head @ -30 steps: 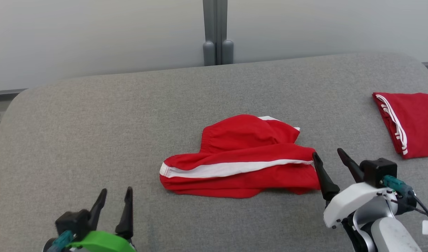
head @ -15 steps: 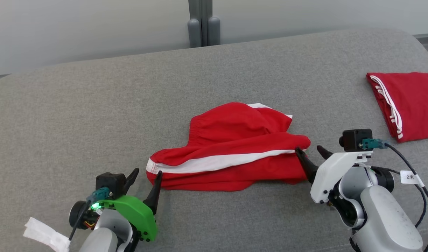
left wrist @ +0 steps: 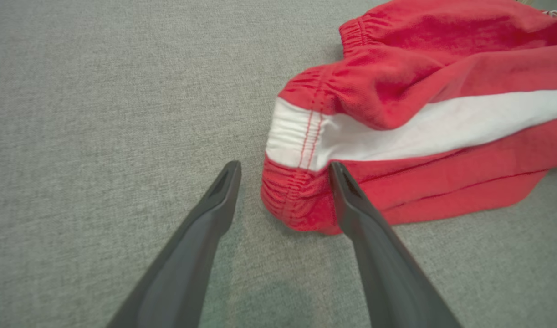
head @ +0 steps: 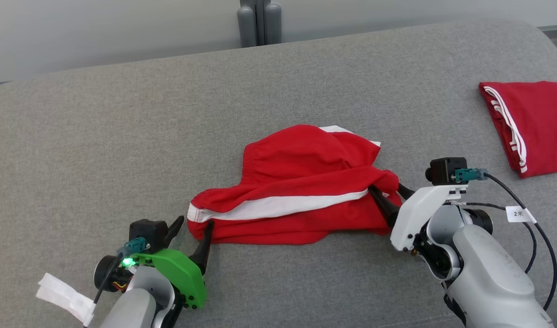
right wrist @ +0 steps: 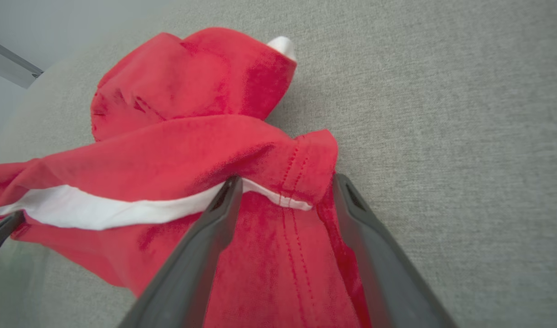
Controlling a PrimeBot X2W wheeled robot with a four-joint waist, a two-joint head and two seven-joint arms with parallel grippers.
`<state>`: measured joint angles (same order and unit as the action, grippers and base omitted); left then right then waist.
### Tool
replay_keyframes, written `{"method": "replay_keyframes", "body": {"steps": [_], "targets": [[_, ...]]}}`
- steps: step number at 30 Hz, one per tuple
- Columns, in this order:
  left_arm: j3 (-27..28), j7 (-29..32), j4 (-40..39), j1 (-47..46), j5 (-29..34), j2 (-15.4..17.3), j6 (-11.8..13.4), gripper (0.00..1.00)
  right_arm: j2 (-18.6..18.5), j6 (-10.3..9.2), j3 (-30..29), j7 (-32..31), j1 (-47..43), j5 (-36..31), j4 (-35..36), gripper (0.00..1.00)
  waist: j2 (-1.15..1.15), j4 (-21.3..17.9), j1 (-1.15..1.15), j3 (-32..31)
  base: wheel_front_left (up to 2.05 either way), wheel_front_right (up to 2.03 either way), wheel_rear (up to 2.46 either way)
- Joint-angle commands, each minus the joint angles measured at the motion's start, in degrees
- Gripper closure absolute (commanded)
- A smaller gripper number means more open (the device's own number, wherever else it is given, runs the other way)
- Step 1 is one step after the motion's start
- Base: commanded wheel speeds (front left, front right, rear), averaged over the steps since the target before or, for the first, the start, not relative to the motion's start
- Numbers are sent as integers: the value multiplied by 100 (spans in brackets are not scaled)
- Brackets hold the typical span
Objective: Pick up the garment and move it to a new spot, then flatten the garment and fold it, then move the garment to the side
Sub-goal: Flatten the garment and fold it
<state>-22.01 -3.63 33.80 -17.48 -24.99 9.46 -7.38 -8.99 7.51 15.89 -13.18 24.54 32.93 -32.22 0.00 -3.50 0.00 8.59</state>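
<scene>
Lower left, the left claw (head: 194,226) stands spread wide astride the waistband end of the crumpled shorts (head: 301,182) lying mid-frame, probably to pinch that corner. Right of centre, the right claw (head: 387,193) gapes around the hem, tips buried in cloth. The right edge crops another red garment (head: 538,127).

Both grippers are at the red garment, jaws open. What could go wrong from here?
1. The left gripper brackets only the very end of the garment; closing may catch just a sliver, which could slip off on the lift.
2. The right gripper straddles a bunched hem with stacked layers; it may pinch several, leaving the garment crumpled.
</scene>
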Motion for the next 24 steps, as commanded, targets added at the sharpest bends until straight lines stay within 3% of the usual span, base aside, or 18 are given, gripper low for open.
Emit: {"method": "replay_keyframes", "body": {"steps": [1,12,13,14,15,24], "targets": [[-20,-55,37,-116,-50,26,-12,0,-56,-6,82,94,94,86,-72,0,0,30,0,2,0,0,0],[-209,-111,190,-336,-307,118,-12,0,-305,-6,741,317,311,550,-280,2,0,86,0,15,0,0,0],[-247,-101,201,-347,-329,135,-12,20,-324,-6,777,334,325,589,-275,47,0,81,0,15,0,0,0],[-283,-90,211,-359,-367,160,-12,59,-350,-7,822,350,339,634,-281,98,0,73,0,11,0,0,0],[-310,-101,213,-359,-394,173,-12,97,-364,-6,853,369,351,664,-292,100,0,68,0,5,0,0,0],[-431,-632,-660,-230,-1158,166,-12,100,-608,-5,805,1027,378,866,415,100,0,110,0,-159,0,0,0]]}}
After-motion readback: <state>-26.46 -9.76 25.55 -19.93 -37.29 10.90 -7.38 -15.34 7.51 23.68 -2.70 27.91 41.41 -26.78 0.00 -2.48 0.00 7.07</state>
